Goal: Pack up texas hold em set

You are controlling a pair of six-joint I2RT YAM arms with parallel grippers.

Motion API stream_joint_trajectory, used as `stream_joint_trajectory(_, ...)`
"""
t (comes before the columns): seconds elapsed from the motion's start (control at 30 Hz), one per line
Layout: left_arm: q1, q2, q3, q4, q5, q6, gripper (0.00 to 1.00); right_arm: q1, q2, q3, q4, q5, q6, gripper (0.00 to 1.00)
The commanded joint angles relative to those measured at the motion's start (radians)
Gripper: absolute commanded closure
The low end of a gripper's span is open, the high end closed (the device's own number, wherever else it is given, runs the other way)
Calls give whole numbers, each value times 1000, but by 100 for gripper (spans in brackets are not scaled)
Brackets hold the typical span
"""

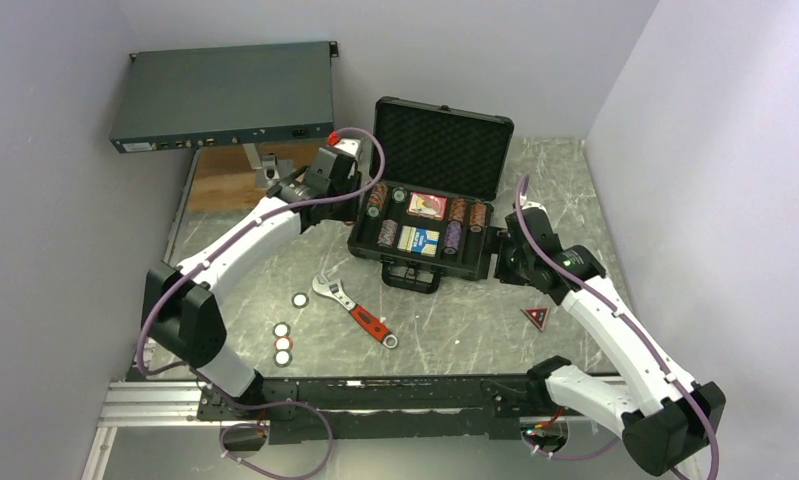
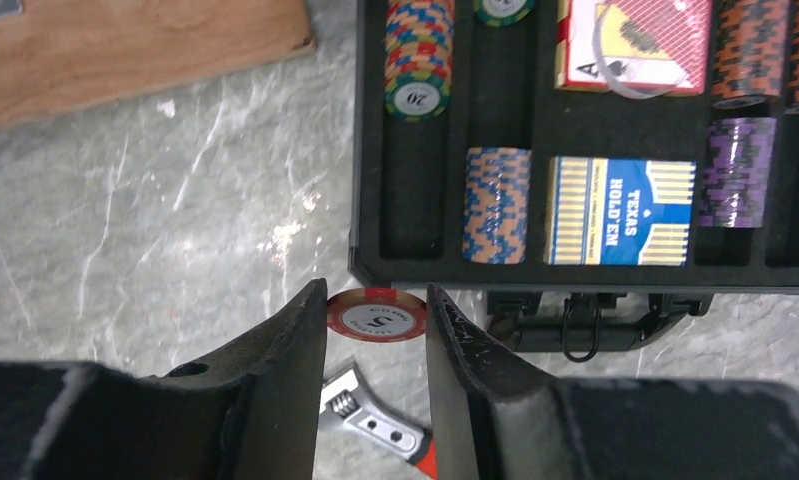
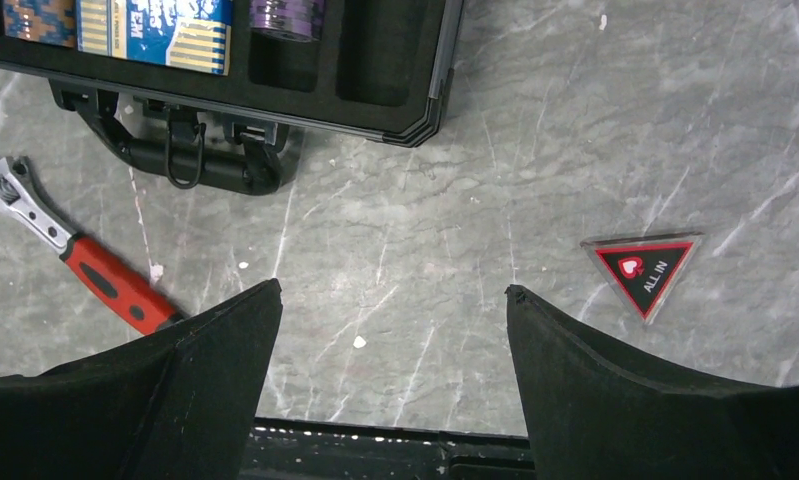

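The black case point(image 1: 367, 243) lies open mid-table with its lid point(image 1: 443, 150) upright. In its foam sit striped chip stacks point(image 2: 496, 205), a red deck point(image 2: 635, 45) and a blue deck point(image 2: 620, 211). My left gripper point(image 2: 377, 300) is shut on a red chip point(image 2: 377, 314), held above the table by the case's left side point(image 1: 360, 190). My right gripper point(image 3: 393, 292) stands open and empty over bare table beside the case's right end point(image 1: 502, 255). The red triangle point(image 3: 642, 270) lies flat to its right point(image 1: 535, 318). Several loose chips point(image 1: 283, 343) lie at the front left.
A red-handled wrench point(image 1: 355, 310) lies in front of the case. A dark-grey rack box point(image 1: 225, 95) stands at the back left, above a wooden board point(image 1: 240, 175). Walls close in both sides, and a metal rail point(image 1: 375, 395) runs along the near edge.
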Motion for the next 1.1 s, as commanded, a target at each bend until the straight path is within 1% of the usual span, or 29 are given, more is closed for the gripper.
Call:
stream_joint_trajectory(0.0,-14,42,42,142,34,81,100,-3,-33,-7,3,38,13,15)
stream_joint_trajectory(0.1,-19,84,55,197,71,110,100,-3,-42,-13,-4,50,12,15)
stream_joint_trajectory(0.2,-24,117,46,260,38,124,100,-3,-53,-21,-12,61,13,14)
stream_joint_trajectory(0.27,-29,130,22,333,36,154,100,-3,-61,-27,-19,65,15,14)
stream_joint_trajectory(0.37,-39,142,-29,447,-18,184,100,-3,-71,-34,-29,71,15,14)
stream_joint_trajectory(0.5,-41,194,17,447,-24,210,100,-3,-78,-34,-43,77,10,14)
stream_joint_trajectory(0.6,-42,189,28,434,-6,216,100,-3,-76,-28,-52,86,3,14)
stream_joint_trajectory(0.67,-44,168,11,428,-9,209,95,-3,-70,-22,-58,94,1,14)
stream_joint_trajectory(0.7,-44,161,1,419,-19,200,90,-3,-69,-22,-60,97,0,14)
stream_joint_trajectory(0.77,-44,131,-15,374,-52,169,74,-3,-65,-22,-57,99,-1,14)
stream_joint_trajectory(0.83,-45,94,-46,346,-65,158,68,-3,-61,-27,-49,94,-1,14)
stream_joint_trajectory(0.97,-44,47,-117,314,-95,116,62,-3,-41,-32,-29,77,2,14)
stream_joint_trajectory(1.07,-41,74,-104,248,-91,101,64,-3,-20,-25,-23,65,4,14)
